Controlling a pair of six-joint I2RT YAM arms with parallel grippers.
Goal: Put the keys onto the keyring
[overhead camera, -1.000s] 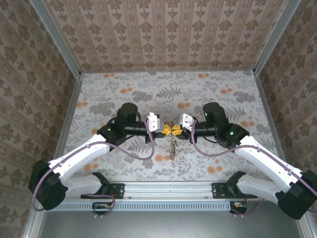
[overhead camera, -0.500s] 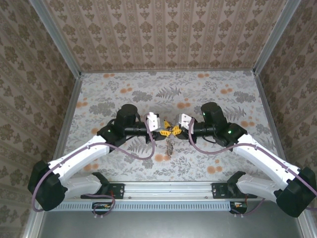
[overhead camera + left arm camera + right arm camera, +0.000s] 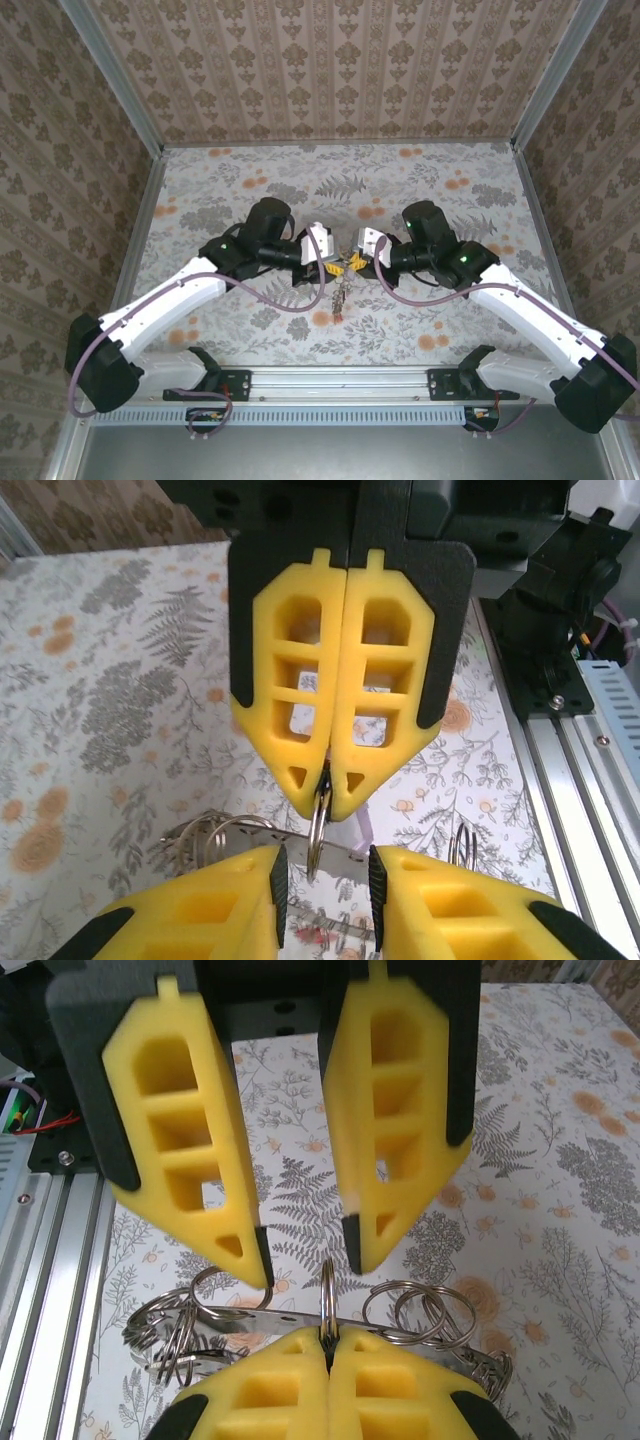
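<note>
Metal keyring (image 3: 326,1292) in right jaws, left jaws parted

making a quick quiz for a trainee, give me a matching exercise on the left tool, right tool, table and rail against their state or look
Things:
1. left tool
2. right tool
3. table
4. rail

States or looks:
a. silver metal, along the near edge
b. open, with a gap between the yellow pads
c. pinched shut on a thin metal ring
d. floral pattern with orange spots

Pairs: 1-b, 2-c, 3-d, 4-a

Keyring (image 3: 326,1264) between left tool (image 3: 305,1250), right tool (image 3: 328,1360)
</note>
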